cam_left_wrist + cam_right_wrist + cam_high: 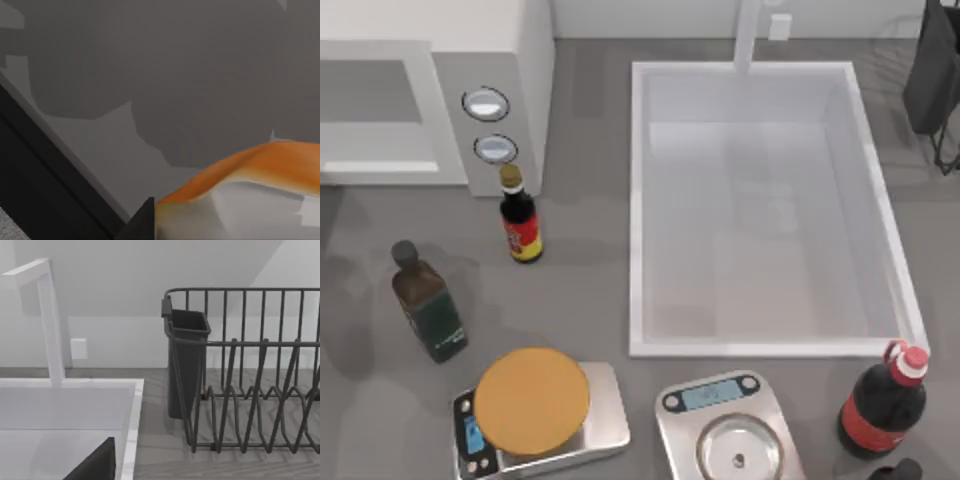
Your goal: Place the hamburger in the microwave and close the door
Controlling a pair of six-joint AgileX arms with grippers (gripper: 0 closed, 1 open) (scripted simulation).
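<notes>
1. Hamburger point(260, 165) sits right up against the left wrist camera, its orange bun close before the grey countertop; whether the left gripper clasps it, I cannot tell.
2. Microwave point(510, 60) stands at the table's far left, its door point(375, 110) open.
3. Right wrist view faces the sink point(65, 405) and dish rack point(250, 375).

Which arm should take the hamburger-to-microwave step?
Left, likely. Its wrist view has the hamburger close up, and the microwave sits at the table's left. The right wrist view faces the dish rack beside the sink.
</notes>
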